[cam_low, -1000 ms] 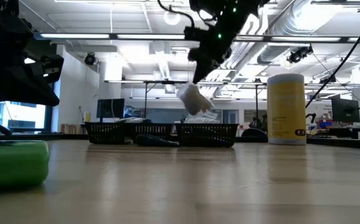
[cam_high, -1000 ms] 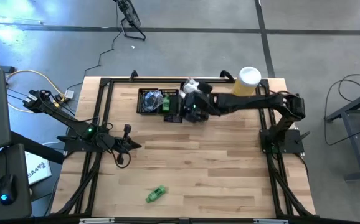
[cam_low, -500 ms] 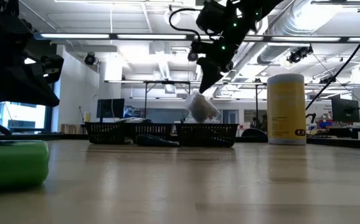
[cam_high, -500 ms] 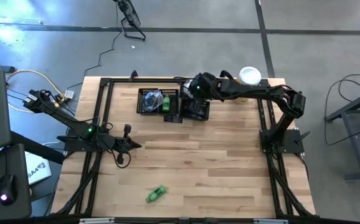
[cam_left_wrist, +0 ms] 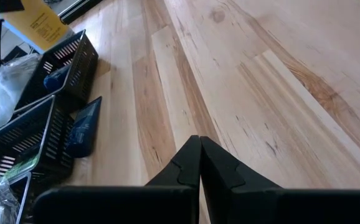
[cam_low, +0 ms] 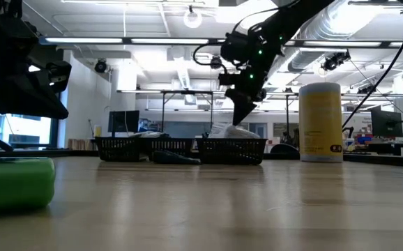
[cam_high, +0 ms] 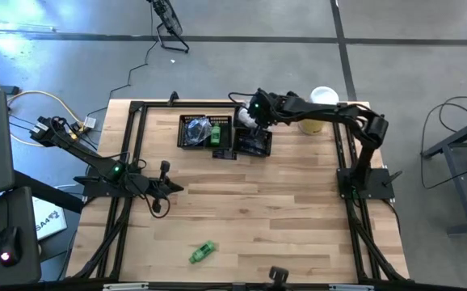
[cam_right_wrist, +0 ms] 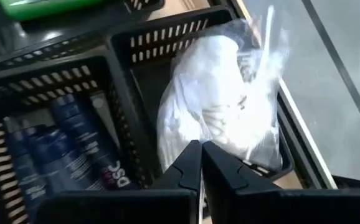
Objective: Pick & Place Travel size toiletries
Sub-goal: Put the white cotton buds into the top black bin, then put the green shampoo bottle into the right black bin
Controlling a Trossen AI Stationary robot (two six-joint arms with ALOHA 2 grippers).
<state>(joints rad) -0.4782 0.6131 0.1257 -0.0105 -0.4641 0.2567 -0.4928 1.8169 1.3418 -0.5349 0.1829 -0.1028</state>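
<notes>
Right gripper (cam_right_wrist: 200, 146) over far black mesh tray (cam_high: 254, 142), fingers pressed together, pinching white crinkly sachet (cam_right_wrist: 220, 106) low inside tray beside navy packets (cam_right_wrist: 74, 149); left gripper (cam_left_wrist: 200, 142) parked at left table edge, fingers pressed together, empty; green tube (cam_high: 203, 252) near front edge.

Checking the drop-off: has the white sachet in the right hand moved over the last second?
Yes. In the low view the white sachet has come down from well above the black mesh tray to its rim, under the shut right hand.
</notes>
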